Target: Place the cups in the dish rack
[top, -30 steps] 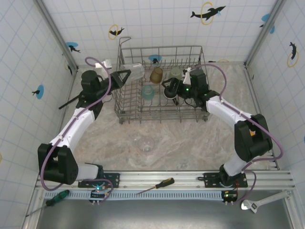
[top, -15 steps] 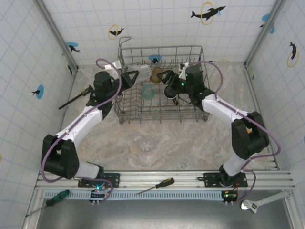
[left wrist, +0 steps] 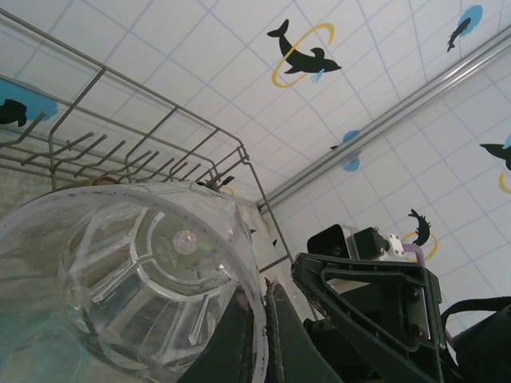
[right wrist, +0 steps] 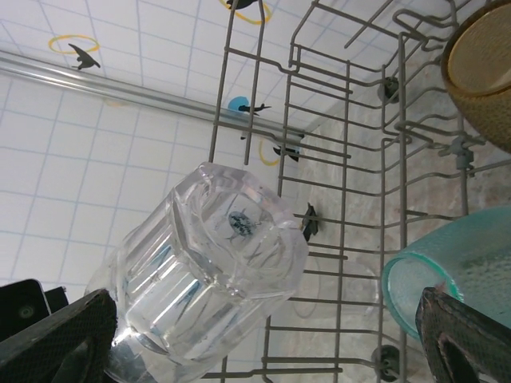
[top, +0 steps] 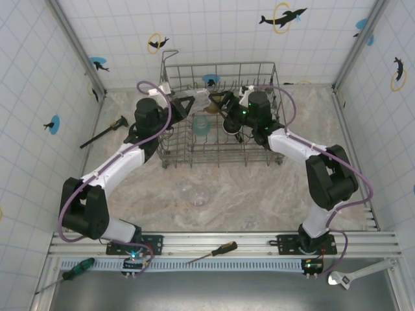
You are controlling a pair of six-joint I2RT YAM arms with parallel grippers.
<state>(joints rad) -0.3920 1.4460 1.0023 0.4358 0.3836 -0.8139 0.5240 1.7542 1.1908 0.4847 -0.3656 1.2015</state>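
My left gripper (top: 190,104) (left wrist: 263,307) is shut on the rim of a clear cup (top: 202,100) (left wrist: 152,271) (right wrist: 209,275), held on its side over the dish rack's (top: 174,139) (right wrist: 351,144) left part. My right gripper (top: 220,109) (right wrist: 263,343) faces it, open wide, with the clear cup just ahead of its fingertips. In the rack stand an amber cup (right wrist: 483,72), a light blue cup (top: 201,126) (right wrist: 455,271) and a dark mug (top: 231,127). Another clear cup (top: 196,193) rests on the table in front of the rack.
A black-handled tool (top: 102,133) lies on the table left of the rack. On the near rail are a yellow-handled screwdriver (top: 217,250), a green screwdriver (top: 74,267) and a wrench (top: 356,272). Tiled walls close in three sides.
The left arm has swung right, carrying the clear cup from the rack's left edge to over its inside. The right gripper has shifted left to meet it, still open.
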